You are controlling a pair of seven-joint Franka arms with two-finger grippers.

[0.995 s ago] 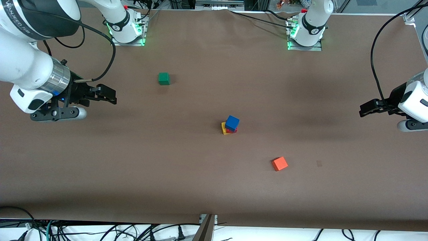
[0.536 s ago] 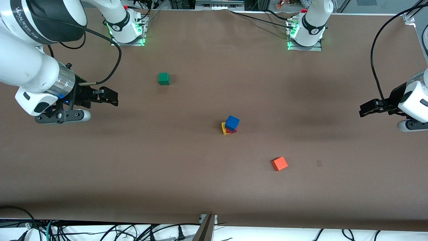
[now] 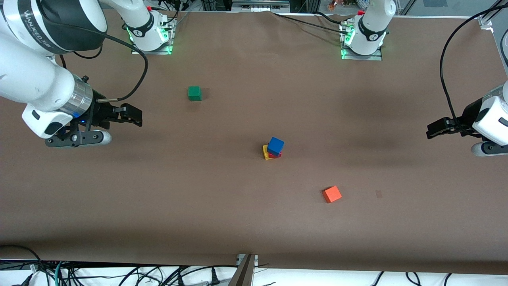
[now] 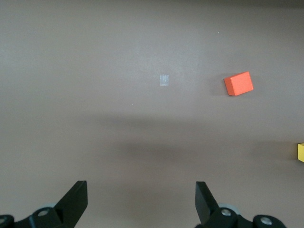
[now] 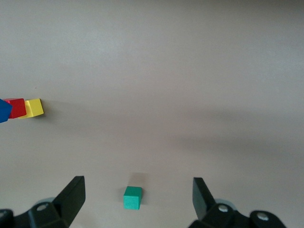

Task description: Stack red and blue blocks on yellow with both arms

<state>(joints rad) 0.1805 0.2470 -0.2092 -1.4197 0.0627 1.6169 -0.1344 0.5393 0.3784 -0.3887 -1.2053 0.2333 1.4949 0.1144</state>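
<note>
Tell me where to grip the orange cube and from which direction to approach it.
Grip the orange cube across two opposite side faces, coming straight down from above. It lies flat on the table, apart from the other cubes, turned askew to the table edge, so the left gripper, open, would likely need to rotate to match.

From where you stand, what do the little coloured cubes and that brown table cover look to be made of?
The blue block, red block, yellow cube, green cube and orange cube look matte with crisp edges and no shine: maybe painted wood or foam. The table cover looks like dull brown paper or cloth, smooth and straight at its edge.
</note>
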